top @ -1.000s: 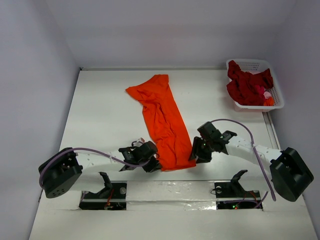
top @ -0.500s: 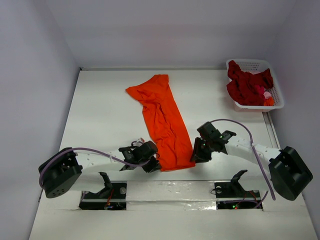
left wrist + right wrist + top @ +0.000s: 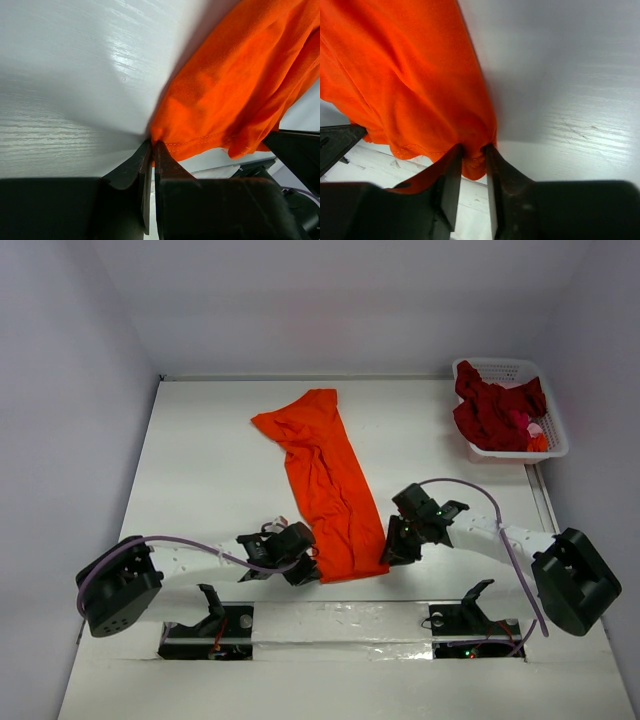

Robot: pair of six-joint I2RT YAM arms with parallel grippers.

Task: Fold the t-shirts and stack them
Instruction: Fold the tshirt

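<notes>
Top external view: the orange t-shirt [image 3: 325, 480] lies as a long rumpled strip on the white table [image 3: 210, 470], running from near the far edge down to the near edge between the two arms. The left gripper [image 3: 308, 570] is pinched tight on the shirt's near left hem corner. The right gripper [image 3: 392, 548] has its jaws pressed on a bunched fold of the near right hem. Dark red t-shirts [image 3: 495, 410] sit heaped in the white basket [image 3: 505, 370] at the far right corner.
</notes>
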